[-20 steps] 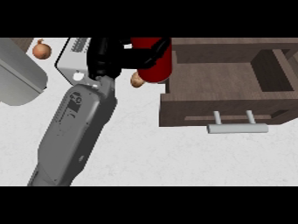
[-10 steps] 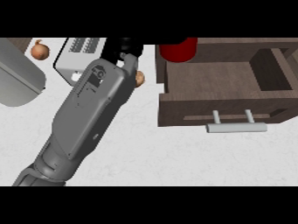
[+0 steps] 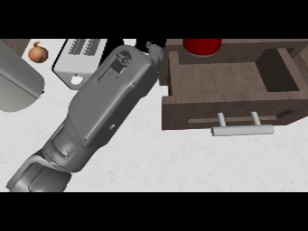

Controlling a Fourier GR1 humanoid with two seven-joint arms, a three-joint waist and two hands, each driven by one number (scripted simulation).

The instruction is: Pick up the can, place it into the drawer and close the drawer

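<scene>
The red cylindrical can [image 3: 202, 46] is held in the air by the hand, over the back of the open dark-brown wooden drawer [image 3: 230, 83], at the view's upper edge; only its lower body shows, smooth and plain red. The drawer is a rectangular box with a wood-grain floor and thick walls. Its front panel carries a pale grey metal bar handle [image 3: 242, 129] on two short posts.

One grey forearm [image 3: 100, 103], matt and blocky with a dark inset panel, runs diagonally from the lower left up to the drawer's left rear corner. Only a small black part of the hand [image 3: 151, 45] shows beyond the wrist; whether its fingers are straight or curled cannot be told.

The bench [image 3: 183, 158] has a white, faintly mottled stone-like top. A brown onion [image 3: 38, 53], a white ribbed rectangular object [image 3: 78, 61] and a pale grey rounded object [image 3: 8, 79] lie at the upper left.
</scene>
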